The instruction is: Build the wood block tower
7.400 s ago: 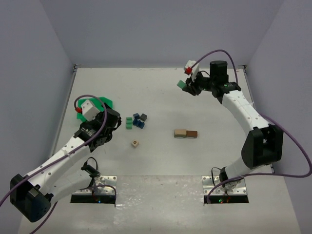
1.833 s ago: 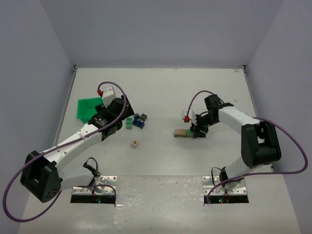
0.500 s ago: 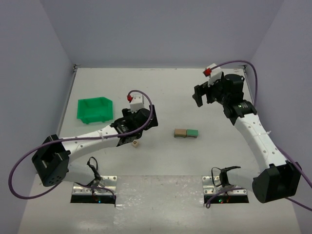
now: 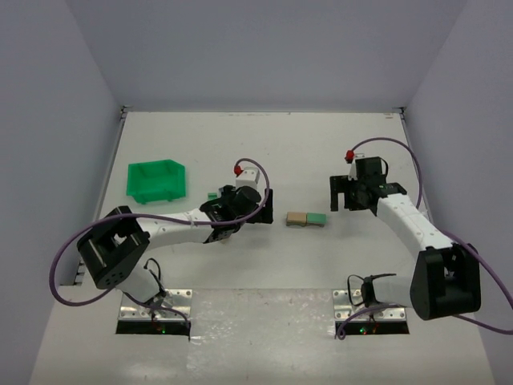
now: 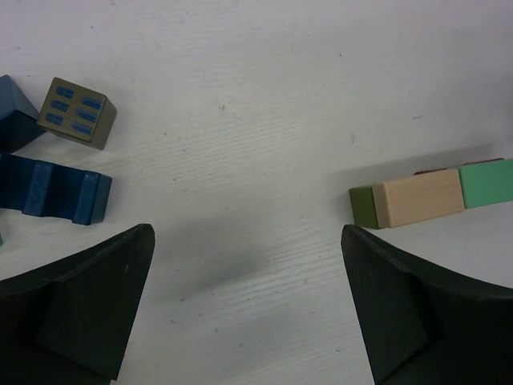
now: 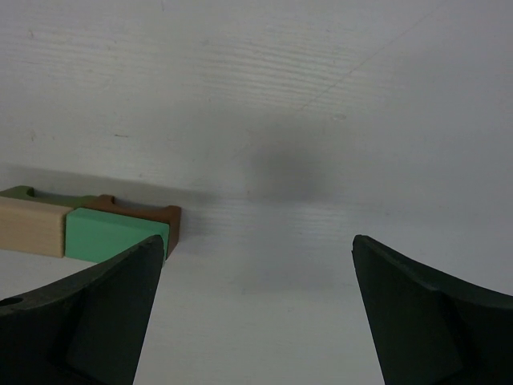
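The only printing that can be made out is on an olive cube (image 5: 78,112) in the left wrist view: a grid of six small blue rectangles on its upper face. It lies ahead of the left gripper (image 5: 248,309), off toward its left finger. Beside it is a dark blue block (image 5: 14,120), and nearer that finger a blue notched block (image 5: 52,196). The left gripper's fingers are spread wide, with only bare surface between them. Ahead of its right finger lies the wood block tower (image 5: 421,198): a tan block and a green block (image 5: 486,183) end to end, resting on an olive bar (image 5: 362,207).

The right gripper (image 6: 256,321) is also spread wide and grips nothing. The tower sits ahead of its left finger. From this side a brown bar (image 6: 144,215) shows under the green block, which the left wrist view barely catches, perhaps as a thin reddish sliver.

The table (image 4: 264,136) is matte white, faintly streaked and specked, and enclosed by pale lavender walls (image 4: 256,48). Only the top view shows the green bin (image 4: 156,180) far to the left of the left gripper and the purple cables (image 4: 72,249). It also shows the tower lying between the two grippers, apart from both.
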`<state>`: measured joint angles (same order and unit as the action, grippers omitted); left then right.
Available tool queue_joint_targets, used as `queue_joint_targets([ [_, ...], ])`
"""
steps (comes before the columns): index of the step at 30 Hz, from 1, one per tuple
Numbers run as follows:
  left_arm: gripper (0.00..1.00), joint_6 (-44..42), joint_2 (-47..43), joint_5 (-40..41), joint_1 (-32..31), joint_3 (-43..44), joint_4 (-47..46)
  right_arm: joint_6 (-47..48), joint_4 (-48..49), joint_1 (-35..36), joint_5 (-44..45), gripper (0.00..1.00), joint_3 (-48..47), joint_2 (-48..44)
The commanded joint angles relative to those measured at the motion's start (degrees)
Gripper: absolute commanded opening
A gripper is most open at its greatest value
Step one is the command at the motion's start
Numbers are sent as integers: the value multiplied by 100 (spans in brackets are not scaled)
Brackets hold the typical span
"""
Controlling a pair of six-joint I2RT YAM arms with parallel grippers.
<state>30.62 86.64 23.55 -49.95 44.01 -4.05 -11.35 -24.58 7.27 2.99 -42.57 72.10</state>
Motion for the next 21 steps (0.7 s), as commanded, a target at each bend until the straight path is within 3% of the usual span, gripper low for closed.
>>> queue_joint_targets([
  [1, 100, -177, 161, -112, -77, 99, -416, -195, 114, -129, -155, 99, -1, 271],
  [21, 100, -250, 1046, -641, -112, 450, -799, -78, 112, -146, -272, 99, 118, 751],
])
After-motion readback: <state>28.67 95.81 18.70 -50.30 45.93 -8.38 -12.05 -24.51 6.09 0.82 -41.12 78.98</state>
